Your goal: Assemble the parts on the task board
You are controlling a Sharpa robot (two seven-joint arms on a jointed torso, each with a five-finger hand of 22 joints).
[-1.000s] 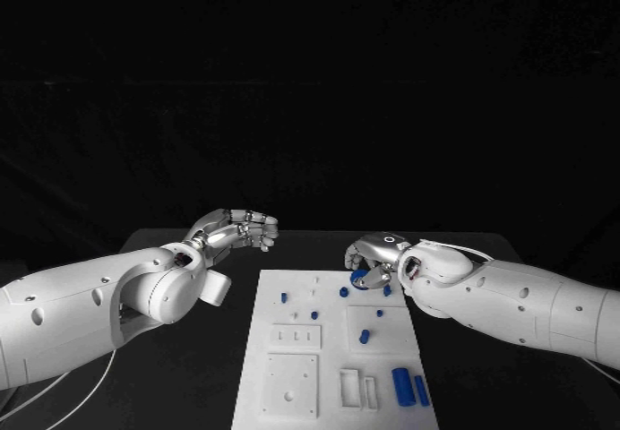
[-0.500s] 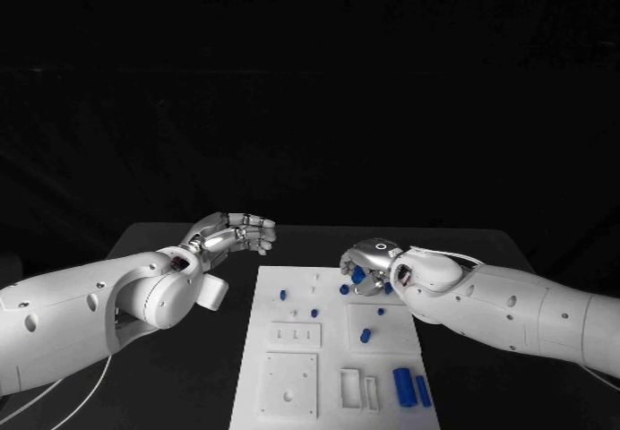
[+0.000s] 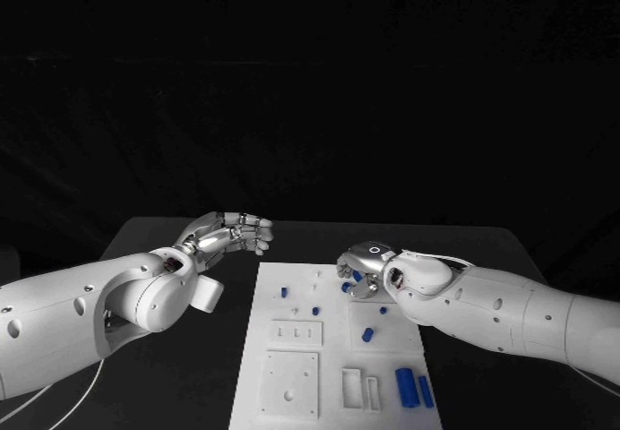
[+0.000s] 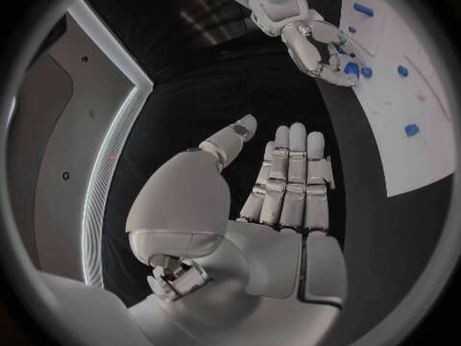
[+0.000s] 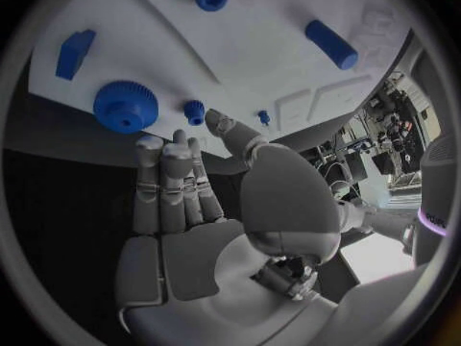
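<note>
Since a second ago, the right hand has come down and a little left at the far end of the task board, the left hand staying raised beside it. Several blue parts lie loose on the board, so most of the assembly looks undone.

From the left wrist, the left hand's fingers stretch out straight, holding nothing.

From the right wrist, the right hand's fingers are extended and empty, near a blue knurled knob.

Both arms reach forward, left robot hand and right robot hand empty, fingers extended.
</note>
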